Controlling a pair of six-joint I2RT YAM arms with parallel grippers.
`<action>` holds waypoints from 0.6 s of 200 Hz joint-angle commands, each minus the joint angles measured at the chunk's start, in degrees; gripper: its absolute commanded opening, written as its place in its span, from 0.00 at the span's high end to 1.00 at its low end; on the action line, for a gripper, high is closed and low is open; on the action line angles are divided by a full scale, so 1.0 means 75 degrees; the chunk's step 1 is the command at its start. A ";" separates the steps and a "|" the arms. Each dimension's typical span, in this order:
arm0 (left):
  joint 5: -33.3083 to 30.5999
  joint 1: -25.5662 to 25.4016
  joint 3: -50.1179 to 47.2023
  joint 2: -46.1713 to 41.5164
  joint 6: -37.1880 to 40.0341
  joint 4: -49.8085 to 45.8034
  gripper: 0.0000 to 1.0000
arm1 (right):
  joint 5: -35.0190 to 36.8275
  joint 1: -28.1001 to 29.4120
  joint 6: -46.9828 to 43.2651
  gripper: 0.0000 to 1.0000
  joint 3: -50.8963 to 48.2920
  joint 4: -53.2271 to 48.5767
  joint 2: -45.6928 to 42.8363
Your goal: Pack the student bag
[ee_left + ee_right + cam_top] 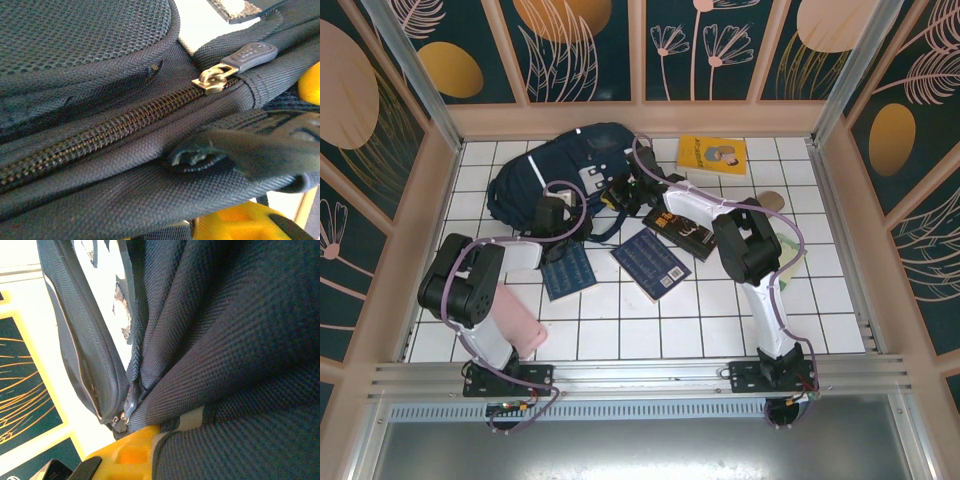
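Observation:
The student bag [560,165], a big navy backpack, lies at the back left of the tiled table. My left gripper [570,213] is at its near edge, shut on a thick fold of the bag's fabric. In the left wrist view that fold [150,195] runs between the yellow fingers [235,222], and a closed zipper with a brass slider [214,80] crosses above it. My right gripper [626,190] is at the bag's right side. Its yellow finger [127,455] is pressed shut on the bag's cloth [225,390], beside a zipper pull [131,402].
A yellow book [712,155] lies at the back right. A dark book [680,228], a blue book [650,262] and a blue notebook [567,270] lie in the middle. A pink item [523,322] sits by the left arm. Walls enclose the table.

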 commanded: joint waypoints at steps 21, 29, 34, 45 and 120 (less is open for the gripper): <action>-0.0394 -0.0026 0.0403 0.0417 0.0095 0.0043 0.67 | -0.0213 -0.0081 0.0107 1.00 0.0361 0.0502 0.0182; -0.0404 -0.0025 0.0452 0.0484 0.0072 -0.0006 0.67 | -0.0188 -0.0087 0.0105 1.00 0.0337 0.0503 0.0206; -0.0410 -0.0026 0.0475 0.0493 0.0056 -0.0049 0.66 | -0.0131 -0.0099 0.0081 1.00 0.0348 0.0487 0.0227; -0.0401 -0.0043 0.0462 0.0482 0.0016 -0.0062 0.65 | 0.0050 -0.0127 -0.0017 1.00 0.0363 0.0453 0.0263; -0.0507 -0.0027 0.0335 -0.0095 -0.0023 -0.0303 0.62 | 0.0764 -0.0407 -0.0614 1.00 0.1277 -0.0127 0.1237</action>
